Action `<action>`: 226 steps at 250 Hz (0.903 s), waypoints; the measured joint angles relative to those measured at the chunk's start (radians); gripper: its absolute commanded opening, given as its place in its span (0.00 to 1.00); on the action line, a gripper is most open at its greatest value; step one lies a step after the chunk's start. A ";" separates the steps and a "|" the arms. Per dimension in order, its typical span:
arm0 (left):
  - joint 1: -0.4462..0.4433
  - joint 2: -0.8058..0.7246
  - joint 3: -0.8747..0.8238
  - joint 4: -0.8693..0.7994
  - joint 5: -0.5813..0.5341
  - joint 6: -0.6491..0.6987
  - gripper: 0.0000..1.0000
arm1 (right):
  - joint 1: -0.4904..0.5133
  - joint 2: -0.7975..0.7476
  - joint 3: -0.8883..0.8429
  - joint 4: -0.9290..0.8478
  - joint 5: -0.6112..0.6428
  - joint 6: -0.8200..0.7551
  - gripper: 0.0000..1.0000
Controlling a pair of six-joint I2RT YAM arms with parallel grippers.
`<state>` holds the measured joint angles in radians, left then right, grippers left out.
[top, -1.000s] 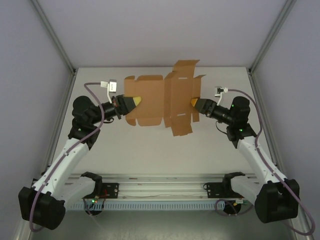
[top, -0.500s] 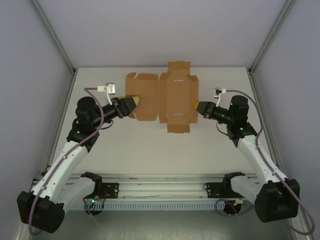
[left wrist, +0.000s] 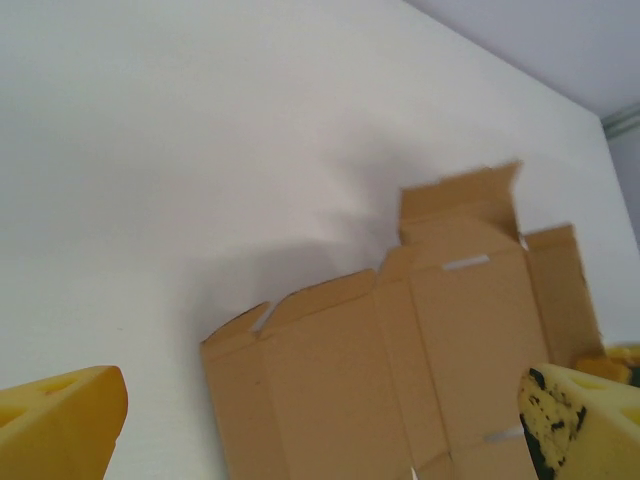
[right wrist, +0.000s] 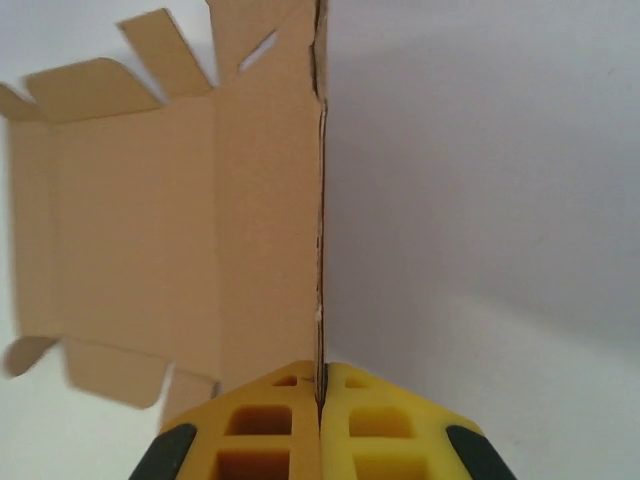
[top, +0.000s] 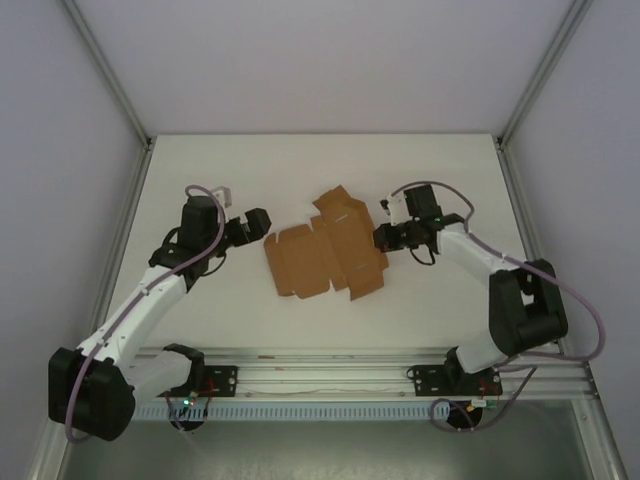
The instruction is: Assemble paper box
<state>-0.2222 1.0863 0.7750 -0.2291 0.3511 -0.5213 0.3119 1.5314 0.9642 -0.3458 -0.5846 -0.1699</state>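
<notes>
Pinching one long edge of the paper box (right wrist: 150,220), the right tool (right wrist: 320,388) has its yellow pads (right wrist: 262,425) pressed together with only the thickness of the cardboard between them. In its own wrist view the gripped strip runs straight away from the jaws, edge-on, while the other panels spread off to one side. That strip therefore looks raised rather than flat. The hold likely serves to anchor the sheet and start a fold along the crease beside it.

The left tool (top: 257,222) stands with its jaws wide apart just beside the sheet's left end, touching nothing. Its wrist view looks over the brown panels between the two spread pads, a position that would suit a fresh grasp on that end.

The box itself is not yet a box. It is a die-cut sheet with flaps and slits, mostly spread out on the middle of the bench (top: 230,330) between the two tools, skewed a little to the bench edges.
</notes>
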 measured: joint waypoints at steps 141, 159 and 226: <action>-0.091 0.380 0.281 0.067 0.295 0.008 0.81 | 0.295 0.037 -0.134 0.368 0.529 -0.856 0.00; -0.108 0.428 0.318 0.066 0.315 0.016 0.79 | 0.323 0.037 -0.159 0.428 0.570 -0.887 0.00; -0.127 0.566 0.407 0.038 0.342 0.034 0.70 | 0.349 -0.031 -0.195 0.573 0.661 -0.920 0.00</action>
<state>-0.3489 1.6524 1.1820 -0.1913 0.6933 -0.4873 0.6605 1.5005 0.7692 0.2268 0.0769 -1.0901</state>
